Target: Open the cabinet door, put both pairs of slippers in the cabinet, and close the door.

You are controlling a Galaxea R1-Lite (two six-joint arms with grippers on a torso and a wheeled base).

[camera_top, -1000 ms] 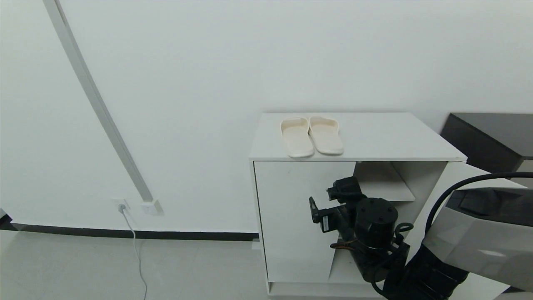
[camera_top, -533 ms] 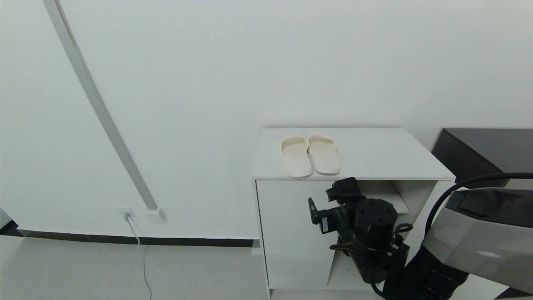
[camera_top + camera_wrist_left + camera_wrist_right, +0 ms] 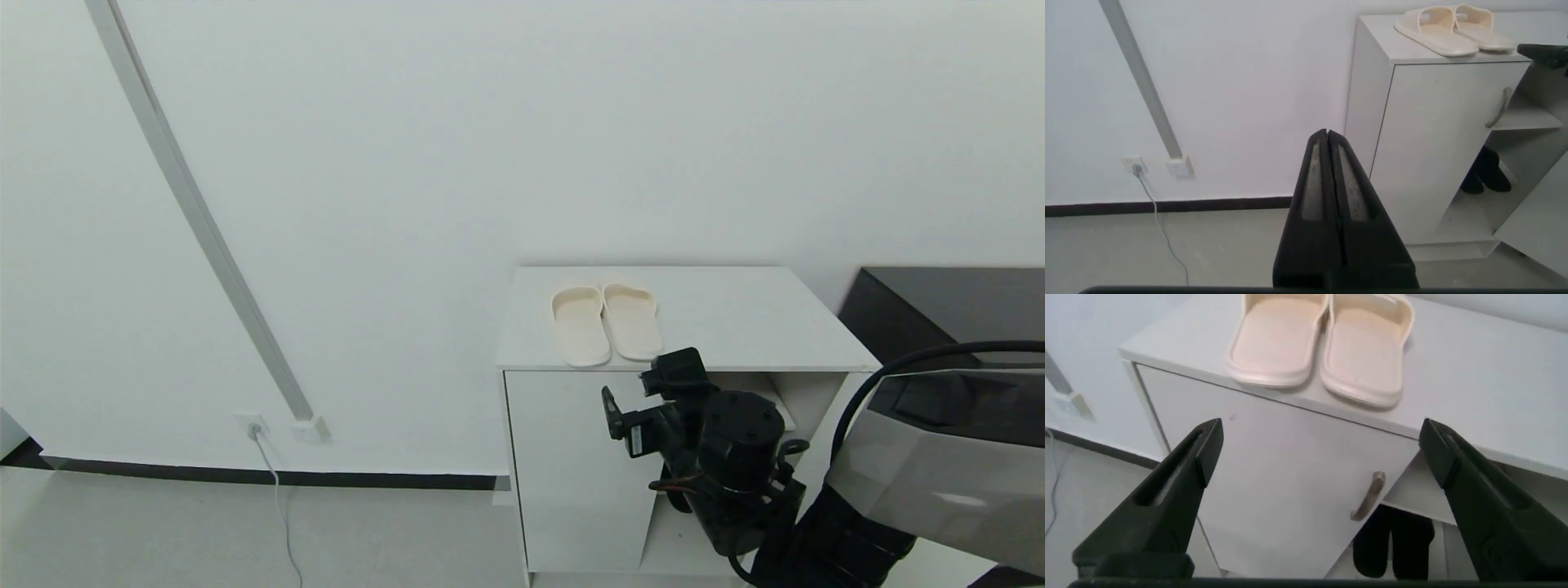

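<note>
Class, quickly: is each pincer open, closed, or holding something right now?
Left pincer: closed, holding nothing.
Right pincer: open, holding nothing.

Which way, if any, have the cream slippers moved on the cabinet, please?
No: the cream slippers stay at the front of the cabinet top; the camera shifted.

- A cream pair of slippers (image 3: 605,323) lies side by side, soles down, on top of the white cabinet (image 3: 735,327).
- A dark pair (image 3: 1485,170) sits low inside the cabinet, where the right door (image 3: 1545,233) hangs open; the left door (image 3: 571,465) stands shut.
</note>
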